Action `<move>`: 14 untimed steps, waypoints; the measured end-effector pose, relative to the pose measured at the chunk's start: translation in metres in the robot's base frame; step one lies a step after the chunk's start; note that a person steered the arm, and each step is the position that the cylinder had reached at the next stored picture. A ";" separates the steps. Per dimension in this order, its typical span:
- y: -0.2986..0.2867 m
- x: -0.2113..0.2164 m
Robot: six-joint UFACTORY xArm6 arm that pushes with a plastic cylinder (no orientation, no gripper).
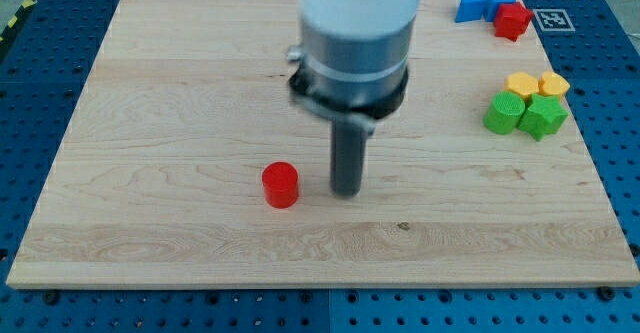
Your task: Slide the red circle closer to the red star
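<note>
Wood grain runs along the length of the pale board, a smooth plank lying on a blue perforated table. The red circle is a short, matte cylinder standing on its flat end in the lower middle of the board, its axis upright and its round top facing up; being round, it shows no sideways heading. My tip is the blunt lower end of a dark, straight rod hanging from a grey-and-white cylindrical housing, and it sits just to the view's right of the red circle, with a narrow strip of bare wood between them — apart, not touching. The rod has no jaws, so it grips nothing.

The red star lies far off at the board's top right corner, its points blurred but its edge jagged, touching a blue block with another blue block beside that; their shapes are hard to make out. Lower on the right edge sits a tight cluster — two yellow blocks behind two green blocks, all chunky. A black-and-white marker tag sits on the table just right of the star.
</note>
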State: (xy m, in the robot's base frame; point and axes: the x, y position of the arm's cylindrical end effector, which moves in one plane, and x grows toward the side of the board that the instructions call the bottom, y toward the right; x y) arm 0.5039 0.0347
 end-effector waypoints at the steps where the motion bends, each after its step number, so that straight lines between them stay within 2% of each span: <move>1: 0.015 -0.014; 2: 0.011 0.041; 3: -0.043 0.085; 4: -0.100 0.089; 5: -0.078 0.037; 6: -0.033 0.002; 7: -0.032 0.013; 8: -0.066 0.039; 9: -0.085 0.017; 10: -0.066 -0.049; 11: -0.023 -0.090; 12: -0.028 -0.084; 13: -0.040 -0.056; 14: 0.008 -0.073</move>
State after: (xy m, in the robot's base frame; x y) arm 0.4311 0.0430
